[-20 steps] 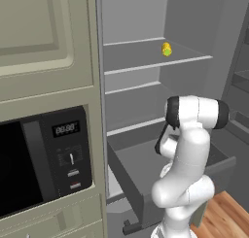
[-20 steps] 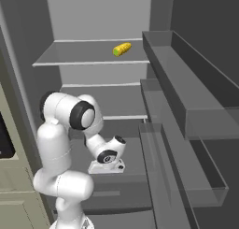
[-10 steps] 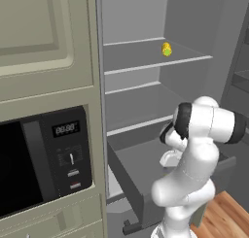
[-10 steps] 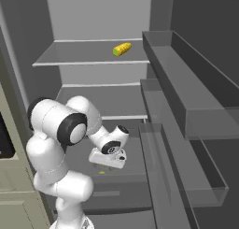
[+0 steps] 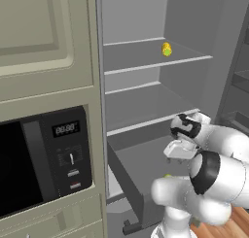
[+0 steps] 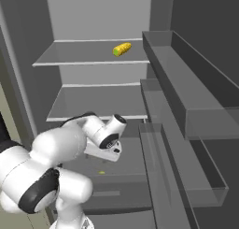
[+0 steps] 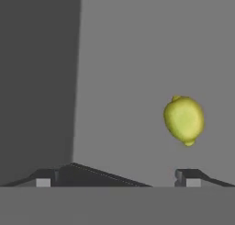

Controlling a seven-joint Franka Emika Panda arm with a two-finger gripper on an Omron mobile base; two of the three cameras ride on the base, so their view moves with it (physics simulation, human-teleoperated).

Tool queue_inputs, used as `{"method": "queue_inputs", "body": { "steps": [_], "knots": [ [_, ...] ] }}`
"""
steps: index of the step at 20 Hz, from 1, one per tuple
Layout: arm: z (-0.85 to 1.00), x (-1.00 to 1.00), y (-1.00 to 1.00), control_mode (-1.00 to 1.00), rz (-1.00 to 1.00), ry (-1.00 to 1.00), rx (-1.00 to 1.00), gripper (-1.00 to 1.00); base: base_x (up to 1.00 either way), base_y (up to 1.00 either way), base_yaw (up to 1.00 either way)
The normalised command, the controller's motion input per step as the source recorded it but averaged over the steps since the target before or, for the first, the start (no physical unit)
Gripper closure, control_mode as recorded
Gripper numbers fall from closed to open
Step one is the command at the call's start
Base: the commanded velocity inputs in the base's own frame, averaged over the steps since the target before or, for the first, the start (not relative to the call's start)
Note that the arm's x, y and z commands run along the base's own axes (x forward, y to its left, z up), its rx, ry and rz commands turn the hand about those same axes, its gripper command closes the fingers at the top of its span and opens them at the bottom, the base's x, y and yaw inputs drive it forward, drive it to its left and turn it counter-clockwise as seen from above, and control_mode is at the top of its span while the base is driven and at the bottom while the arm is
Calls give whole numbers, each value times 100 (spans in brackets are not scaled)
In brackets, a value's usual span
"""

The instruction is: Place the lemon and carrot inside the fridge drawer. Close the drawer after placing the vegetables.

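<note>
The gripper [image 7: 114, 178], jaws wide apart and empty, hangs over the fridge drawer [image 6: 130, 195] where the lemon [image 7: 184, 120] lies free, a yellow oblong item [image 6: 122, 49] on the top shelf [image 6: 88, 55].

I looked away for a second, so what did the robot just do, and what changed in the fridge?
The hand opened and let go of the lemon, which now lies on the floor of the fridge drawer. The arm swung right, with the hand above the drawer. The yellow item on the upper shelf stayed put; the drawer stayed open.

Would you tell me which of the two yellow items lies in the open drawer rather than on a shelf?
The lemon, lying on the fridge drawer floor below the gripper; the longer yellow item sits on the upper shelf.
</note>
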Motion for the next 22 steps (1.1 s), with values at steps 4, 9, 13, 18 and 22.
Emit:
{"method": "queue_inputs", "body": {
  "steps": [4, 9, 13, 18, 22],
  "knots": [
    [100, -58, 25, -100, -3, -1, 2, -100, 0, 0, 0],
    [81, -77, 26, -100, -1, 0, 0, -100, 0, 0, 0],
    [68, -89, 23, -100, 0, 0, 0, -100, 0, 0, 0],
    [72, -92, 23, -100, 0, 0, 0, -100, 0, 0, 0],
    [73, -78, 26, -100, 0, -3, 0, -100, 0, 0, 0]
  ]
}}
